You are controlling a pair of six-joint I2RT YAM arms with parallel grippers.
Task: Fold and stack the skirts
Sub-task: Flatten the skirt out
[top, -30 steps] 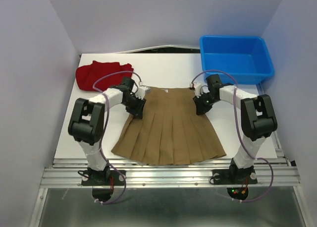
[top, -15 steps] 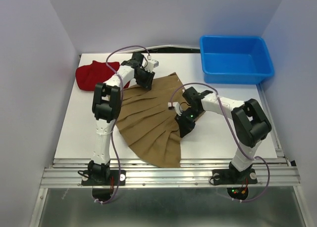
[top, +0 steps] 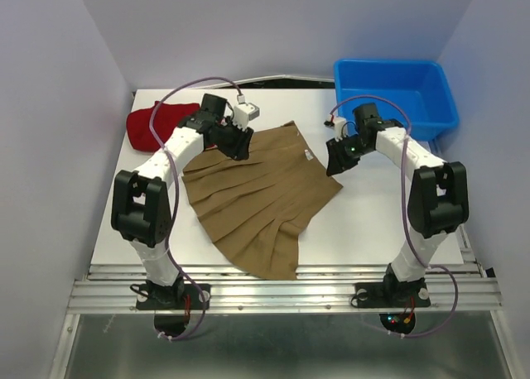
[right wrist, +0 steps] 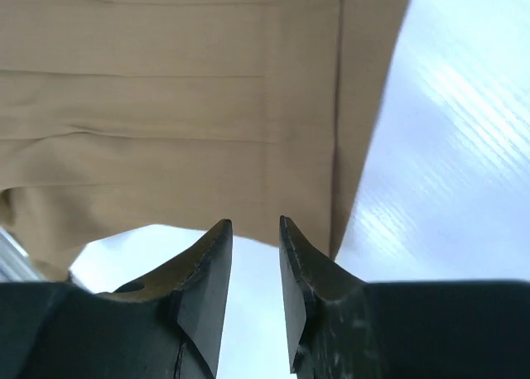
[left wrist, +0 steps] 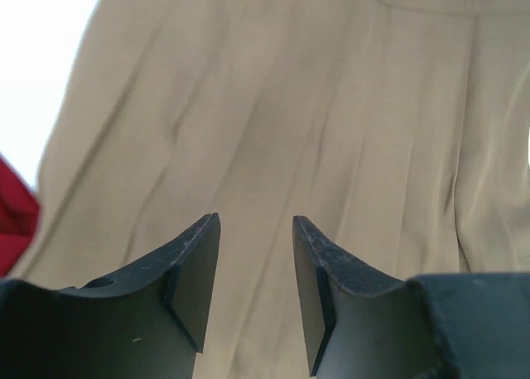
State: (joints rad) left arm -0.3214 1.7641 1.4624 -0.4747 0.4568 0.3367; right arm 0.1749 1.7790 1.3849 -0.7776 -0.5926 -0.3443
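The red skirt (top: 142, 129) lay bunched at the far left corner of the table (top: 389, 205), unfolded. The left arm's cable looped across it in the top view, and I judged that a sweep of that arm could catch the cloth and drag it. The left gripper (top: 238, 145) stood over the far left part of the tan skirt (top: 257, 193), its jaws moderately apart with nothing between them. Closing from there risked pinching one pleat only, which would lift a single layer and spoil the fold. The tan skirt lay askew in the middle of the table, one side doubled over unevenly and its nearest corner reaching the table's near edge. Any pull toward the arm bases could slide that corner off. The right gripper (top: 334, 161) hung just beside the skirt's right edge, mostly above bare table, jaws narrowly parted and empty. A grasp there might miss the cloth altogether or take only the waistband corner. The blue bin (top: 394, 124) stood at the far right corner, apart from both garments. It held nothing that could be seen.
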